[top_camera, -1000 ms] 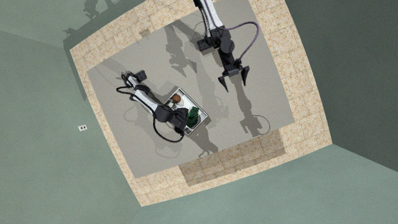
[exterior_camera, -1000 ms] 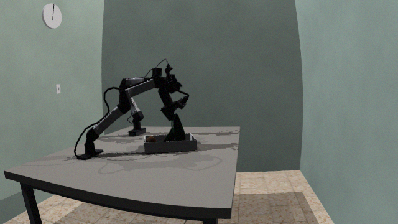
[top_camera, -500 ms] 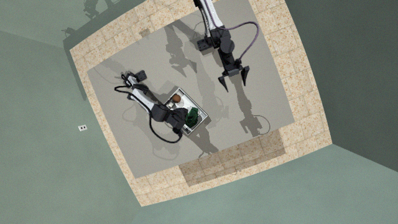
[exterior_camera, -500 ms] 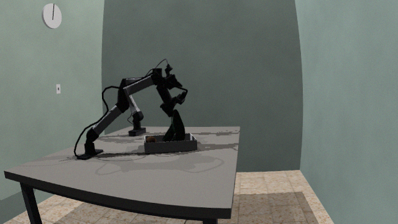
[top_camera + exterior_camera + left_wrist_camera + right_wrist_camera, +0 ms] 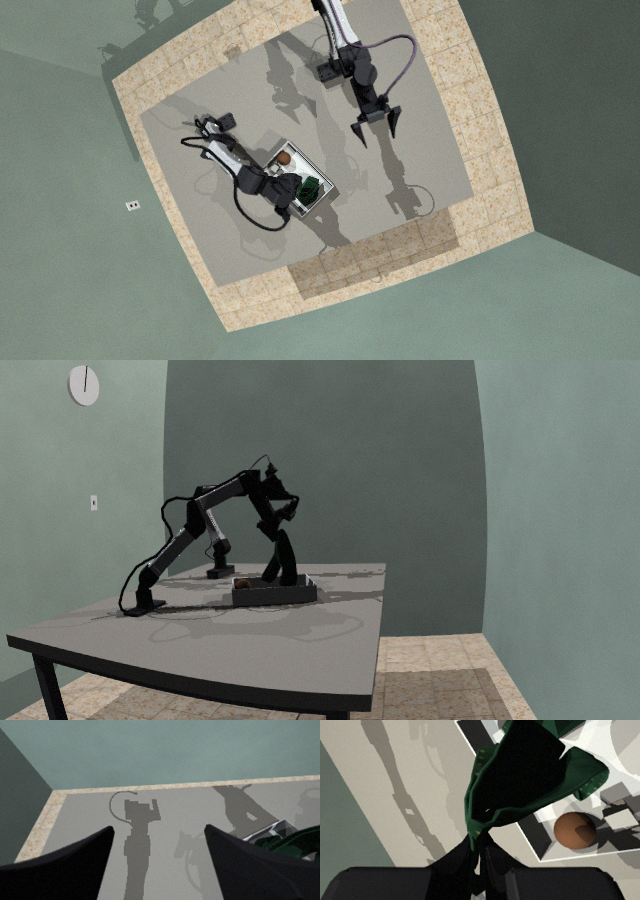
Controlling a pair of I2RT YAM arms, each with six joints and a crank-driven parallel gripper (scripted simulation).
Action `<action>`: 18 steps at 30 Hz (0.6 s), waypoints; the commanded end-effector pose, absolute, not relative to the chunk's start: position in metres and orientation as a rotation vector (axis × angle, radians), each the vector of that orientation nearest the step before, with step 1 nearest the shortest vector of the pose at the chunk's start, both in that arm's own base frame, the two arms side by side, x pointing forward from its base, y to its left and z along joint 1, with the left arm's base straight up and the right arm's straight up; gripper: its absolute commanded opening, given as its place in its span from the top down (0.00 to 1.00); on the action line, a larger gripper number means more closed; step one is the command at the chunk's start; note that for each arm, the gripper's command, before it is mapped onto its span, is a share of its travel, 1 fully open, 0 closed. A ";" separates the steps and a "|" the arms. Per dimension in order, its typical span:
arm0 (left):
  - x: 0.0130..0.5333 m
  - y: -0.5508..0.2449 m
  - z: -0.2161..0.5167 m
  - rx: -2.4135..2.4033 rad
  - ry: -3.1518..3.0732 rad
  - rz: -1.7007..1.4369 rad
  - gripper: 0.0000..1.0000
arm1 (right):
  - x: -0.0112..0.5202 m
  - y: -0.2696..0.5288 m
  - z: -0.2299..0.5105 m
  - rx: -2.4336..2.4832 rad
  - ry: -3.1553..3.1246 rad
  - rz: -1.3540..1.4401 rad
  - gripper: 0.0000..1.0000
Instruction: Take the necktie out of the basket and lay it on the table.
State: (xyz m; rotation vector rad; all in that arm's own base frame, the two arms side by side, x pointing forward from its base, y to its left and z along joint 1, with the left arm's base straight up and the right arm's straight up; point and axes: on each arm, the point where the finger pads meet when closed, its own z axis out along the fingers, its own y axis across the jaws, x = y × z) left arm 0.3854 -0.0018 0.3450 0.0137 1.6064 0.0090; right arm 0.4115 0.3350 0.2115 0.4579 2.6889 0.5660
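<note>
Green necktie [image 5: 308,190] [image 5: 287,557] [image 5: 521,772], yellow-flecked, folded, drooping

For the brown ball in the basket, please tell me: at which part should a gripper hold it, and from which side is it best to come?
I would come from above and close the fingers across the middle of the brown ball. It is round, so no handle decides the grip, and it sits low inside the walls of the basket, whose top is open.

open air above basket's ball end [image 5: 326,179] [image 5: 275,597] [image 5: 529,840] — hanging green necktie [image 5: 308,190] [image 5: 286,557] [image 5: 297,842] [image 5: 513,780] blocking the other
</note>
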 end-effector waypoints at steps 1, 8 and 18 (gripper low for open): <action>0.386 -0.002 0.346 0.014 1.600 0.009 0.00 | 0.413 0.332 0.258 0.431 2.955 0.252 0.95; 0.386 -0.002 0.346 0.014 1.601 0.009 0.00 | 0.413 0.332 0.272 0.435 2.933 0.286 0.95; 0.386 -0.002 0.346 0.014 1.601 0.009 0.00 | 0.414 0.332 0.283 0.438 2.900 0.331 0.95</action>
